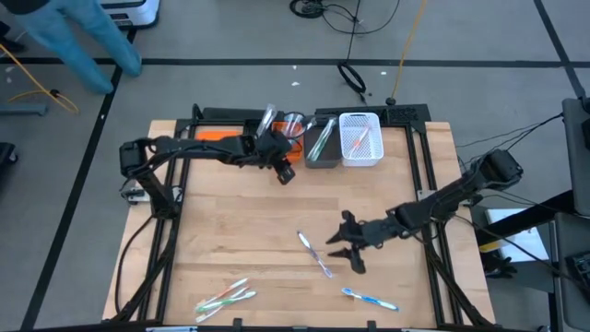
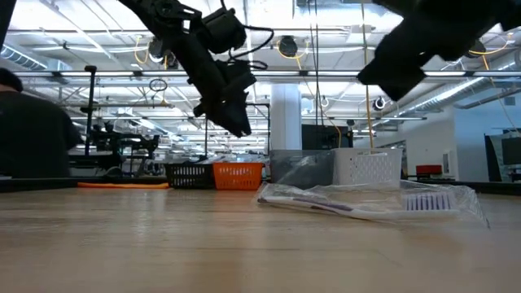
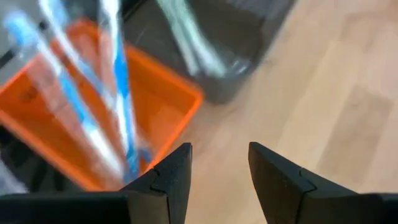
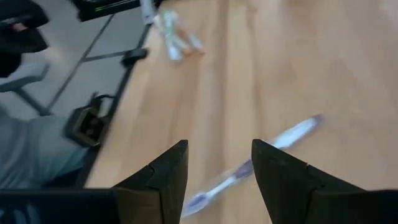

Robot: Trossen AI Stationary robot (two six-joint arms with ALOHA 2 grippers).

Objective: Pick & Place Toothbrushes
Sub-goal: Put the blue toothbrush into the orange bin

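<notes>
Wood tabletop (image 1: 249, 267) in the high view, bins lined along its top edge: orange bin (image 1: 221, 136), grey bin (image 1: 322, 146), white mesh basket (image 1: 360, 140).

Left gripper (image 1: 279, 164) sits upper centre of the frame, just below the orange bin; fingers (image 3: 171, 177) spread, nothing between them. Left wrist view shows blue-and-clear toothbrushes (image 3: 93, 99) standing in the orange bin, more in the grey one.

Right gripper (image 1: 343, 243) sits right of centre, fingers apart and empty, just right of a loose toothbrush (image 1: 314, 254) lying mid-table. Another toothbrush (image 1: 369, 298) lies lower right, a green-accented cluster (image 1: 224, 299) lower left. Person in blue trousers (image 1: 88, 37) at upper left, off the table.
</notes>
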